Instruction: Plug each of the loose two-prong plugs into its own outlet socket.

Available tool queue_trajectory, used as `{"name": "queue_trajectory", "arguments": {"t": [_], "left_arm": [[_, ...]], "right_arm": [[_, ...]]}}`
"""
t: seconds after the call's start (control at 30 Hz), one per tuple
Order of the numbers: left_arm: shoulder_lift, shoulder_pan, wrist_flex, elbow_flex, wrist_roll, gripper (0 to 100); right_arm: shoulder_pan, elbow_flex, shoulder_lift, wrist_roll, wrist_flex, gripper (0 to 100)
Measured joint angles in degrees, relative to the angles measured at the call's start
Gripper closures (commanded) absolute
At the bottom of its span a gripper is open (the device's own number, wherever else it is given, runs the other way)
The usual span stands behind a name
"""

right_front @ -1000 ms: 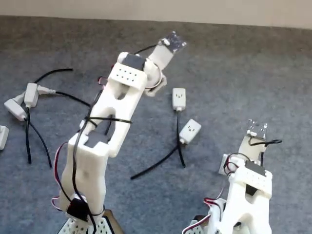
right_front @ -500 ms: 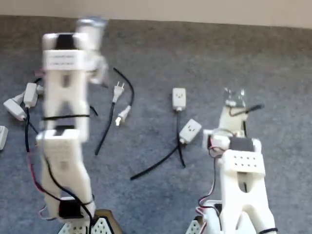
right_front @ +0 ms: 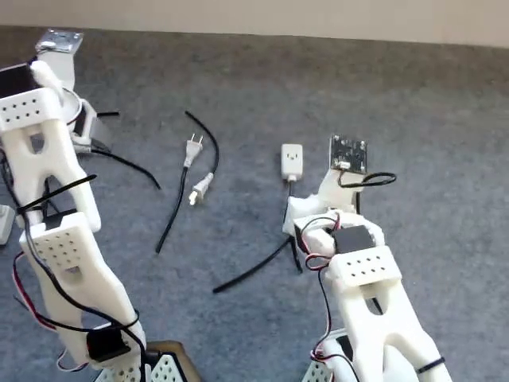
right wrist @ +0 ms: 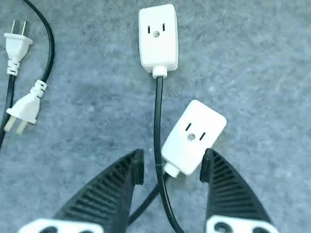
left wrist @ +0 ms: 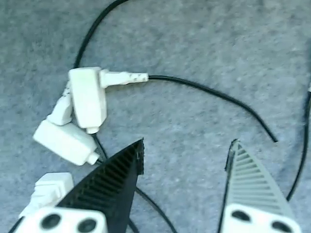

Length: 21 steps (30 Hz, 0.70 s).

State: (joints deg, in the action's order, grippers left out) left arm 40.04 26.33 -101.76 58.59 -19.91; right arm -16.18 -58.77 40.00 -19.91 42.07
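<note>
Two loose two-prong plugs on black cords lie on the grey carpet: one plug (right wrist: 18, 43) (right_front: 193, 147) farther off, the other plug (right wrist: 24, 111) (right_front: 199, 189) closer. Two white outlet sockets lie to their right. The far socket (right wrist: 157, 35) (right_front: 292, 159) lies free. My right gripper (right wrist: 173, 153) is open, its fingers on either side of the cord end of the near socket (right wrist: 194, 136), not closed on it. My left gripper (left wrist: 187, 141) is open above bare carpet, beside a cluster of white sockets (left wrist: 87, 94) with plugs in them.
Black cords (right_front: 254, 270) cross the carpet between the two arms. The left arm (right_front: 48, 183) stands at the left edge, the right arm (right_front: 358, 270) at centre right. A pale wall edge (right_front: 318, 20) runs along the back.
The left arm swung from the middle of the carpet to the far left, uncovering the two loose plugs. The right arm moved left and forward over the sockets.
</note>
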Motion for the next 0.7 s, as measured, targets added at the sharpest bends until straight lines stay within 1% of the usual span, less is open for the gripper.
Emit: {"name": "queue_trajectory", "arguments": {"t": [0.07,0.17,0.27,0.37,0.57,0.7], "left_arm": [[0.0,0.7,0.0,0.0,-0.6,72],[0.0,1.7,0.0,0.0,-0.8,72],[0.0,3.2,0.0,0.0,-0.8,72],[0.0,4.5,0.0,0.0,-0.8,72],[0.0,5.2,0.0,0.0,-0.8,72],[0.0,5.3,0.0,0.0,-0.8,72]], "right_arm": [[0.1,0.0,-3.4,-0.2,-2.2,81.4],[2.2,0.5,-11.5,-0.2,-4.7,81.4],[4.5,3.7,-20.6,-0.3,-4.7,81.4],[4.7,8.0,-25.3,-0.3,-3.3,81.4],[4.4,11.4,-30.3,-0.4,-2.7,81.4],[1.0,12.5,-32.9,-0.4,-3.2,81.4]]}}
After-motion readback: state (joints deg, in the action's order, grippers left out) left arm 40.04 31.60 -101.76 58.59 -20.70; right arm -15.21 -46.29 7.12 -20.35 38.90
